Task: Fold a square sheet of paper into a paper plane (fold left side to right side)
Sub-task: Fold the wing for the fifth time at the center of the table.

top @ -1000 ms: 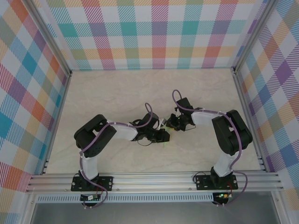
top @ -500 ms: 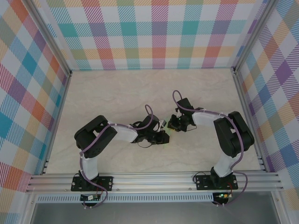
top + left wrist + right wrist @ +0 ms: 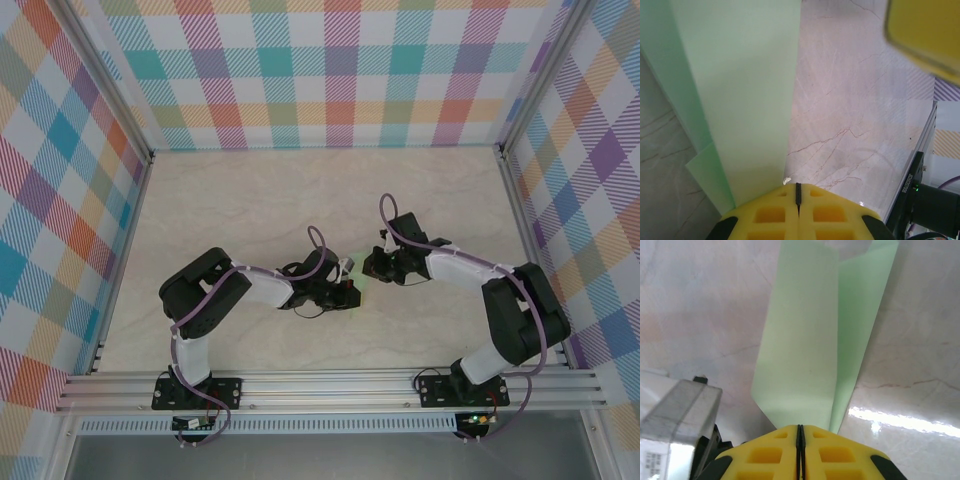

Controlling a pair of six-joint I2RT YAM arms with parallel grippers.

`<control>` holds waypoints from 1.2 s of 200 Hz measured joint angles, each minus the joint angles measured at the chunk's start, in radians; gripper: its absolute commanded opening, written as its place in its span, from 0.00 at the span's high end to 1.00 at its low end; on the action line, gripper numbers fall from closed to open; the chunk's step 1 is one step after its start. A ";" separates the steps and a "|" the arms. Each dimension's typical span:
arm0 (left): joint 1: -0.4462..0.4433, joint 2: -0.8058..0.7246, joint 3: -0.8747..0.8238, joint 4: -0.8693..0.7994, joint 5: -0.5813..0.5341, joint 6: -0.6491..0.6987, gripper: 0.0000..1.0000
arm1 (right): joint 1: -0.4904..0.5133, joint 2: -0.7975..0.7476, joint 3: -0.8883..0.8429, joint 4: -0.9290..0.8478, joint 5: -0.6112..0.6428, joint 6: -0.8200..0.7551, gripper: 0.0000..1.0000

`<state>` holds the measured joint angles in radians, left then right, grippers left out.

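The square sheet of paper (image 3: 361, 284), pale mint green and folded into a narrow strip with layered flaps, lies on the table between my two grippers. In the left wrist view the paper (image 3: 740, 100) runs up the left side, and its folded edge ends just left of my left gripper (image 3: 798, 187). That gripper's yellow jaws are shut, with no paper in the slit. In the right wrist view the paper (image 3: 800, 340) stretches away from my right gripper (image 3: 800, 429). Its jaws are shut too, their tips over the paper's near end.
The marble-pattern table (image 3: 250, 200) is walled by plaid panels with aluminium rails (image 3: 330, 385) along the near edge. A blurred yellow finger (image 3: 925, 35) of the right gripper hangs close in the left wrist view. A grey housing (image 3: 677, 415) on the left arm sits beside the right gripper.
The right arm's elbow has swung out to the right and its wrist has shifted slightly right. The left arm has hardly moved. Both grippers stay at the paper.
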<state>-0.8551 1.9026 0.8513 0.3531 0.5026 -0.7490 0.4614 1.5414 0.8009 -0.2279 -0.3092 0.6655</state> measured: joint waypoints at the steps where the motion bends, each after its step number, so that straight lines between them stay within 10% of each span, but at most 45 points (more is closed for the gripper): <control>1: 0.000 0.000 0.000 0.000 0.000 0.000 0.99 | 0.000 0.000 -0.001 0.001 -0.001 0.000 0.89; 240: -0.001 0.000 -0.021 0.046 -0.008 -0.019 1.00 | -0.037 0.204 0.084 0.069 0.056 -0.054 0.88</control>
<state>-0.8562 1.9026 0.8299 0.3992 0.4950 -0.7685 0.4244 1.7454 0.8852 -0.1589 -0.2527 0.6117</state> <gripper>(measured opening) 0.043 0.122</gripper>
